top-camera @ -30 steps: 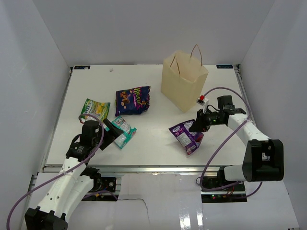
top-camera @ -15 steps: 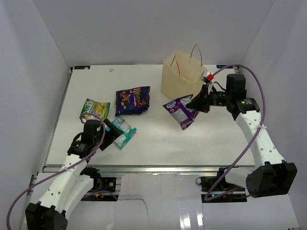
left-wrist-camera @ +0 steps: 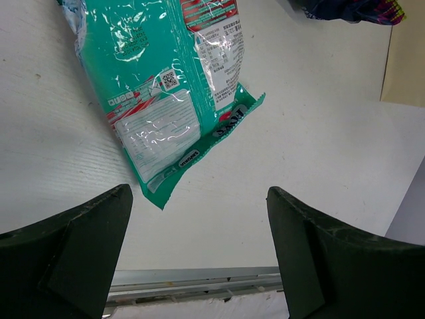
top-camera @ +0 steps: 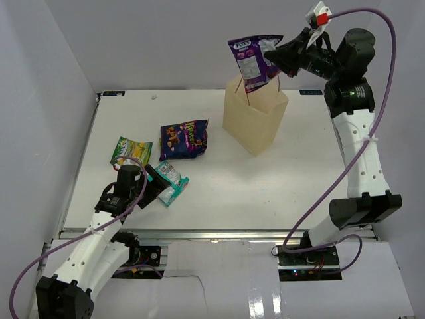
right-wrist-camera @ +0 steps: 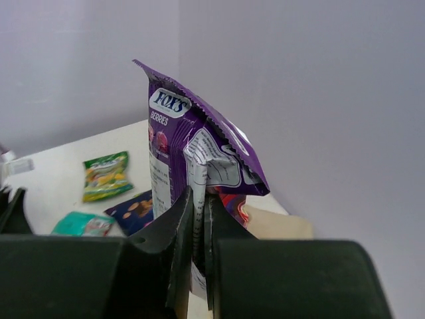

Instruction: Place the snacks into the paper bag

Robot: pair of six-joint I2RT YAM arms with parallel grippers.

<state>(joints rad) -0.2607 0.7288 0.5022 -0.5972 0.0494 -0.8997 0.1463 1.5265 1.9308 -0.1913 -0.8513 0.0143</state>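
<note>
One purple packet (top-camera: 251, 61) is being held high over the paper bag (top-camera: 255, 119), clamped by one edge between the closed fingers of the right gripper (top-camera: 273, 54). In the right wrist view the foil is being squeezed flat between both pads, so the packet is hanging lengthwise. That narrow profile is probably being chosen for a drop through the open mouth, and the height for clearing the bag's tall rim. The left gripper (left-wrist-camera: 199, 246) is being hovered low with its fingers spread wide apart and nothing between them, just short of the teal packet (left-wrist-camera: 159, 86), which is seemingly being lined up as the next pick. A second purple packet (top-camera: 184, 139) and a green-yellow packet (top-camera: 131, 150) are being left flat on the table (top-camera: 219, 199), apart from the bag.
</note>
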